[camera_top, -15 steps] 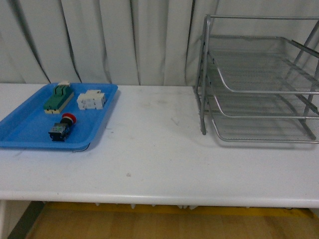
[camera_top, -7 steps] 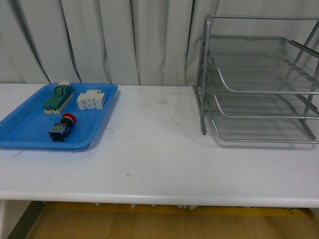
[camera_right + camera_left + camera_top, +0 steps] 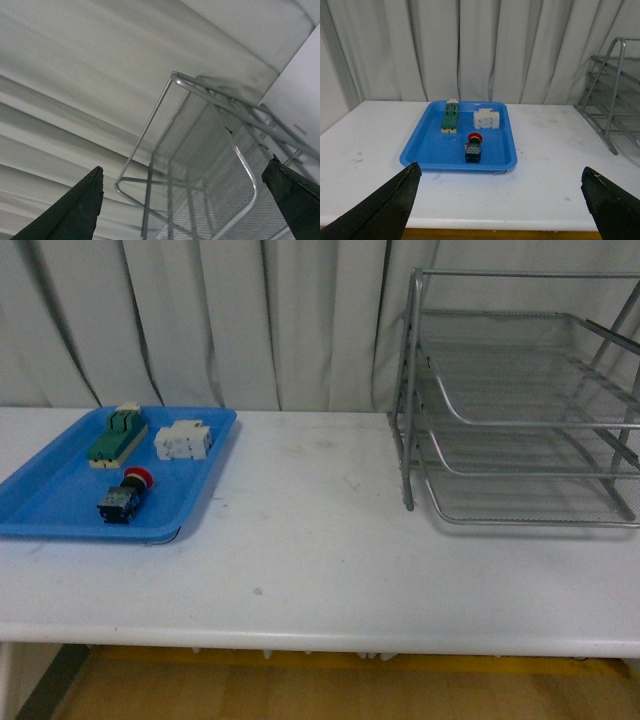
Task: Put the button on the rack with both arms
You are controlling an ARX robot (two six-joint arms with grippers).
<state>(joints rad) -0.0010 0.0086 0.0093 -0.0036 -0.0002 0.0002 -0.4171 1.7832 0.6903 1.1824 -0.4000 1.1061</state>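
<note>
– Where is the small push-button switch with a round red cap (image 3: 126, 495)?
– In the flat blue plastic tray (image 3: 45, 502), near its six o'clock edge, with the cap pointing to twelve. The tray sits at nine o'clock on the white table (image 3: 320, 560).
– And the silver three-tier wire-mesh rack (image 3: 520, 410)?
– At two o'clock, well apart from the tray.
– The pincers?
– The left gripper (image 3: 500, 170) is spread wide and grasps nothing. The right gripper (image 3: 182, 169) is likewise released.

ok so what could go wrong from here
1. The button is small and lies on its side in the blue tray; the open left gripper could knock it instead of gripping it.
2. The rack stands far across the table, so a handover to the right gripper seems likely, and a drop could happen there.
</note>
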